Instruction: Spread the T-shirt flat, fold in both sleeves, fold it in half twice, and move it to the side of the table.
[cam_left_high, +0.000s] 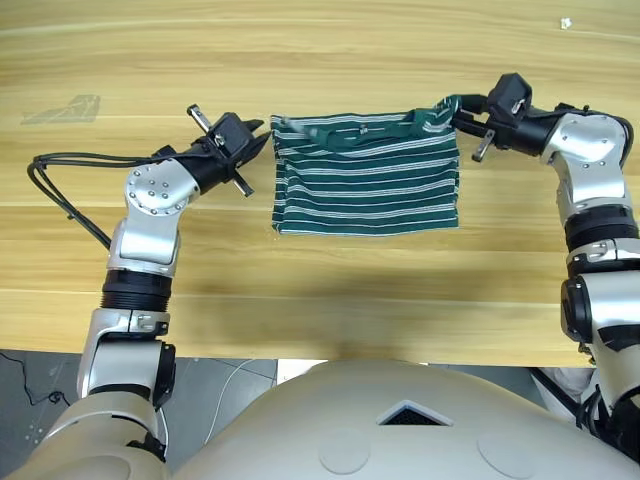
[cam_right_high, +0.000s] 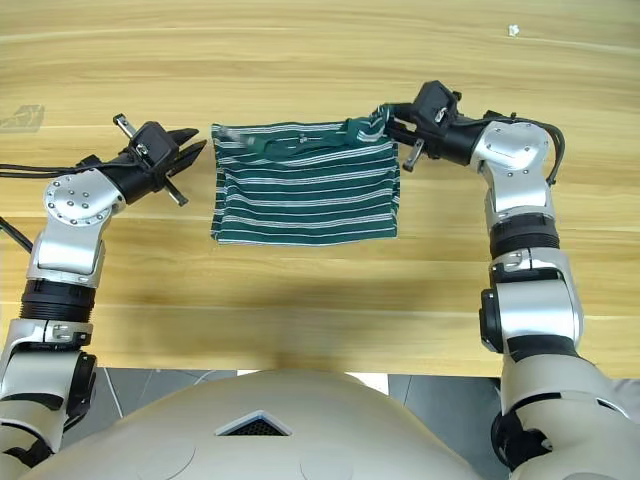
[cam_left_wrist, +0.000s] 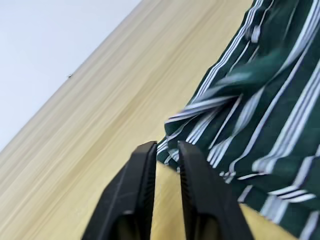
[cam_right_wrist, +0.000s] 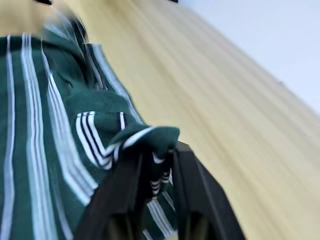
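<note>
The green T-shirt (cam_left_high: 365, 180) with white stripes lies folded into a compact rectangle on the wooden table (cam_left_high: 320, 270), its collar along the far edge. My right gripper (cam_left_high: 455, 108) is shut on the shirt's far right corner, and the cloth bunches between its fingers (cam_right_wrist: 127, 190) in the right wrist view. My left gripper (cam_left_high: 262, 140) sits just left of the far left corner. Its fingers (cam_left_wrist: 137, 180) stand a narrow gap apart with nothing between them, and the cloth edge (cam_left_wrist: 175, 150) lies just past their tips.
Black cables (cam_left_high: 60, 190) loop over the table behind my left arm. A faint grey mark (cam_left_high: 65, 110) shows at the far left, and a small white scrap (cam_left_high: 566, 22) at the far right. Bare wood lies on every side of the shirt.
</note>
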